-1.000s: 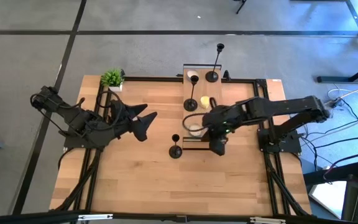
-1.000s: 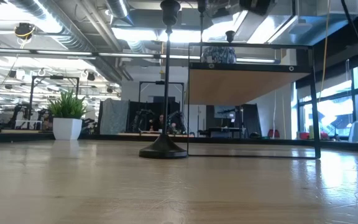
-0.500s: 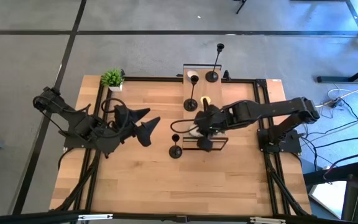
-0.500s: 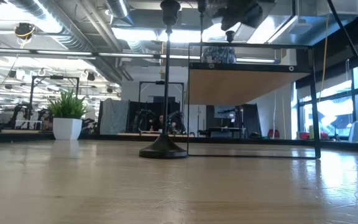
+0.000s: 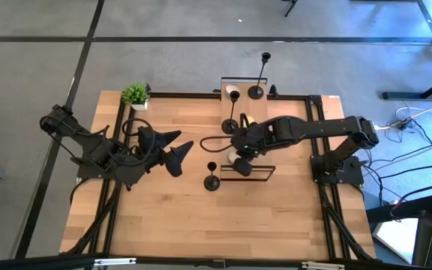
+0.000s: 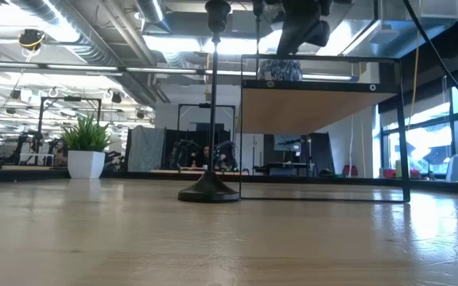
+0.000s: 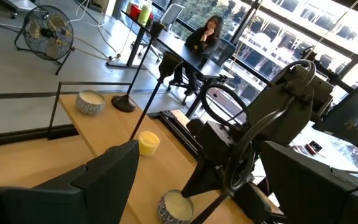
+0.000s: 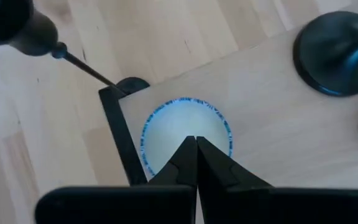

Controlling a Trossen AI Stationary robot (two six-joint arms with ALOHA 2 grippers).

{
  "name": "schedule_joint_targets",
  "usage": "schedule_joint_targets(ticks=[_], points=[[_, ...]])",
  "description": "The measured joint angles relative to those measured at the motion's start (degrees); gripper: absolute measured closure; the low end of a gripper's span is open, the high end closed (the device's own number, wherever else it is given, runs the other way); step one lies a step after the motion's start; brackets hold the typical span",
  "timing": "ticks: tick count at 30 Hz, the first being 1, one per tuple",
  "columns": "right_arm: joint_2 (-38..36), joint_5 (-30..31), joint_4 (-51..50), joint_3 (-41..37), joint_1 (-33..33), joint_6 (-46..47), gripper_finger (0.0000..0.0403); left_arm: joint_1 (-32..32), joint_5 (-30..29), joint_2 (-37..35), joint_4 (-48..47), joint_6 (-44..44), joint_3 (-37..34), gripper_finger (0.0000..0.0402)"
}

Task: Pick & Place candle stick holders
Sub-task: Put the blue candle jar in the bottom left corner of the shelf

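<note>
The right claw point(image 5: 238, 160) hangs over the near left corner of a small raised wooden shelf point(image 8: 272, 118) with a thin black frame, which stands on the table point(image 5: 156, 217). Its two fingers are pressed together with nothing between them, and in the right wrist view their tips point down at a round white candle point(image 8: 166, 134) with a blue-patterned rim that sits on the shelf close to that corner. The short candle holder point(image 5: 211, 180) stands upright on the bare table just beside the shelf, on its left near side; its small top cup point(image 8: 17, 28) shows in the right wrist view beyond the shelf's edge. One tall candle holder point(image 5: 231, 124) stands on the shelf farther back, its round base point(image 8: 340, 53) near the white candle but apart from it, with a yellow candle point(image 7: 148, 142) close by. The other tall candle holder point(image 5: 257, 90) stands at the far edge of the table, next to a second white candle point(image 5: 232, 93). A small green potted plant point(image 5: 135, 95) sits at the far left corner. The left claw point(image 5: 180, 150) waits above the left half of the table, its fingers spread wide and empty, aimed toward the shelf and well apart from everything on it.
</note>
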Motion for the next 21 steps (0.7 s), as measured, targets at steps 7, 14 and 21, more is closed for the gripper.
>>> schedule_joint_targets(ticks=[7, 14, 21], points=[[0.04, 1.54, -0.88, 0.00, -0.11, 0.39, 0.0403, 0.00, -0.02, 0.00, 0.00, -0.48, 0.00, 0.0068], [0.75, 1.26, -0.50, 0.02, -0.07, 0.83, 0.0403, 0.00, -0.02, 0.00, 0.00, -0.50, 0.00, 0.0068], [1.80, 1.75, -1.08, -0.02, -0.08, 0.88, 0.0403, 0.00, -0.05, 0.00, 0.00, -0.52, 0.00, 0.0068]])
